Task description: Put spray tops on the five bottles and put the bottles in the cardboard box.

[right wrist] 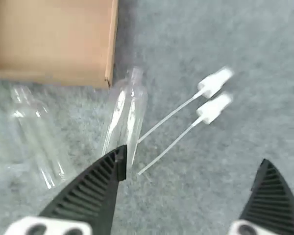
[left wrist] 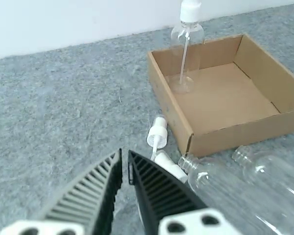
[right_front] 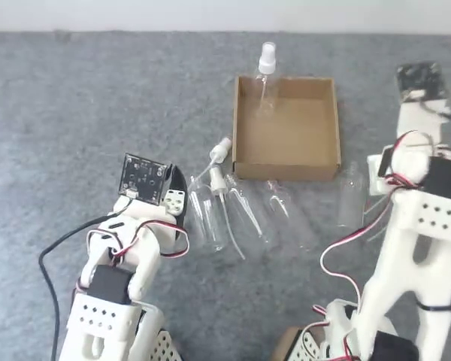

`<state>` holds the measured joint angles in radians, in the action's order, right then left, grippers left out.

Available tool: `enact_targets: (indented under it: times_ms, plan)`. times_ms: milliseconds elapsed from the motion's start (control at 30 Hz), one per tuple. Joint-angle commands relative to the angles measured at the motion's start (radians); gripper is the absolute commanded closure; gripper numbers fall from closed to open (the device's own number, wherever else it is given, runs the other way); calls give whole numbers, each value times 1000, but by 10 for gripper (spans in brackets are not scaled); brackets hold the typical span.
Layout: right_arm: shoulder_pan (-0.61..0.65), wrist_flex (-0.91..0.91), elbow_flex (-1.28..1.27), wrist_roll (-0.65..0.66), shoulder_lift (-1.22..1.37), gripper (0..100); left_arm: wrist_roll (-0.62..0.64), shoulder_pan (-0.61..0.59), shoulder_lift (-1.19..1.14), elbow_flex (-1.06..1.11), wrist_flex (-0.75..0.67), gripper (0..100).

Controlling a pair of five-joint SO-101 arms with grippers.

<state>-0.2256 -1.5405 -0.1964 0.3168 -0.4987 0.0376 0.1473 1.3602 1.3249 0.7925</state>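
Grey carpeted tabletop, white wall behind. The cardboard box sits open at mid-table.

- One capped bottle stands upright in the box's far left corner with its spray top fitted.
- Three clear bottles lie side by side just in front of the box's front wall, necks toward it. The leftmost has a white top at its neck; I cannot tell if it is seated.
- A loose spray top lies beside the box's front left corner.
- A fourth lying bottle rests off the box's front right corner. Two more spray tops lie on the carpet just past it.
- Left gripper: in front and left of the box, jaws pressed nearly together, nothing between them.
- Right gripper: over the carpet by the fourth lying bottle, jaws spread wide, empty.
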Motion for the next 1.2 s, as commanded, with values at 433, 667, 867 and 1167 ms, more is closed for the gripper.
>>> enact_targets:
  times_ms: [433,667,867,1167]
  plan:
    - [191,464,-454,-135,10,653,-103,-229,17,-97,180,983]
    - [145,559,-354,-175,251,653,-103,-233,21,-62,180,983]
    - [143,561,-279,-176,409,685,-103,-233,21,-62,180,983]
    - [61,596,-285,-176,475,824,-103,-233,21,-61,180,983]
